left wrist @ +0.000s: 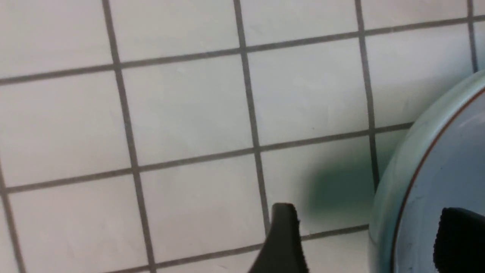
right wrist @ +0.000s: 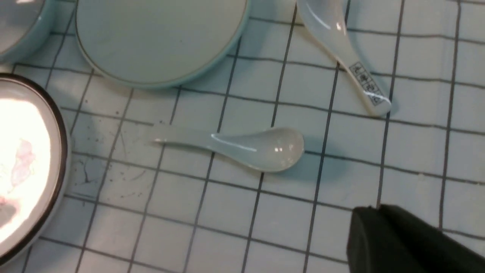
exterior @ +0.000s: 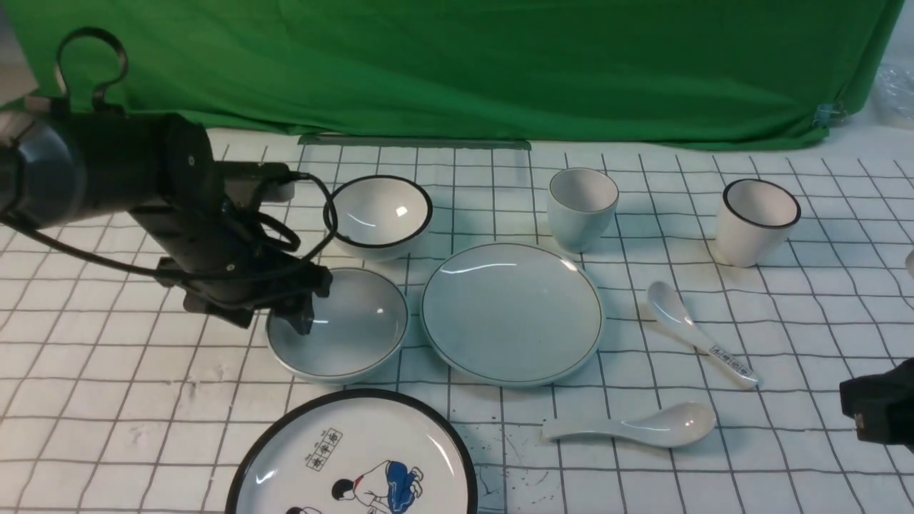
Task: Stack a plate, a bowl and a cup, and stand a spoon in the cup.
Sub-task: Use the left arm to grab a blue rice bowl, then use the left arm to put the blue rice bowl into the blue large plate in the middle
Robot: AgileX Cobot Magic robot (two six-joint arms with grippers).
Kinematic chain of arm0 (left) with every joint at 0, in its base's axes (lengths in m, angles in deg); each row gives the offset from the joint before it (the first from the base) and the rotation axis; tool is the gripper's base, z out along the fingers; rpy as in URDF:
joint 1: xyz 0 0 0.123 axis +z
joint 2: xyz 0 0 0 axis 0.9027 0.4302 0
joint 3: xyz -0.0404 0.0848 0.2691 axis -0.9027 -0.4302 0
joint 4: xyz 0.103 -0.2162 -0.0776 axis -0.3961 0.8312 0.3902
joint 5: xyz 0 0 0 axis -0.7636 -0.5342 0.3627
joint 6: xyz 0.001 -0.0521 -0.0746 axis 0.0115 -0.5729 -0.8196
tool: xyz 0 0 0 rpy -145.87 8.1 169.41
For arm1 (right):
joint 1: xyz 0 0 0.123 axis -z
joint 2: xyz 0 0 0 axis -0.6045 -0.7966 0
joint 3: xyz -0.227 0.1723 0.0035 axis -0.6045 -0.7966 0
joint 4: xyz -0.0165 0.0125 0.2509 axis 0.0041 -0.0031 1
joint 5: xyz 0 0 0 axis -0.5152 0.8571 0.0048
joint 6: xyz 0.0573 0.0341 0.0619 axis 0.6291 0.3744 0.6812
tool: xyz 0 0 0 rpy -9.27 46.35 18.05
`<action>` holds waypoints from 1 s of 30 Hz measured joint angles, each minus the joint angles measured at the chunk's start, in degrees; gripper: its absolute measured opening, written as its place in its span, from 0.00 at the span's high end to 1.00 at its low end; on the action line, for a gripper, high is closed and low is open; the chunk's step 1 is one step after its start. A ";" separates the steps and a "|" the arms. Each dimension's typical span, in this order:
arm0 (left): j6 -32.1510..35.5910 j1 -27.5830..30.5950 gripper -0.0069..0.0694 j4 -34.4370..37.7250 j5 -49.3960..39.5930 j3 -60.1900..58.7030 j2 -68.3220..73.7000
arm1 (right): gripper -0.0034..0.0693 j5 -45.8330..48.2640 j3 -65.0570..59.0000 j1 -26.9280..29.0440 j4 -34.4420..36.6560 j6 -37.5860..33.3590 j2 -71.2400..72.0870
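Note:
The pale bluish bowl sits on the grid cloth, left of the plate. My left gripper is open astride the bowl's left rim. In the left wrist view one of the fingers is over the cloth and the other is inside the bowl. The cup stands upright behind the plate. The plain white spoon lies flat in front of the plate, bowl end to the right. My right gripper is shut and empty, over the cloth near the spoon.
A black-rimmed bowl stands behind the pale bowl. A black-rimmed cup is at the back right. A spoon with printed characters lies right of the plate. A large cartoon plate sits at the front edge.

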 joint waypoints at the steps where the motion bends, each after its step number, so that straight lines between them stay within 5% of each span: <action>1: 0.00 0.00 0.28 0.13 0.00 0.00 0.28 | 0.88 -0.61 0.00 0.00 0.05 -0.06 0.00; 3: 0.00 0.00 0.36 0.48 0.00 0.00 0.91 | 0.88 -1.08 0.00 0.00 0.05 -0.43 0.00; 8: -0.40 0.06 0.79 3.45 -1.17 0.49 0.02 | 0.86 -1.44 0.00 0.00 0.05 -1.51 0.00; 10: -0.40 0.00 0.84 3.96 -2.05 0.57 -1.45 | 0.85 -1.55 0.00 0.00 0.05 -1.51 0.00; 20: 3.08 -3.31 0.86 14.04 -4.01 3.30 -8.77 | 0.83 -2.36 0.00 0.00 0.10 -1.57 -0.32; 30: 1.38 -12.51 0.86 17.33 -1.88 17.17 6.93 | 0.83 3.83 12.18 0.00 -0.14 -2.06 -10.49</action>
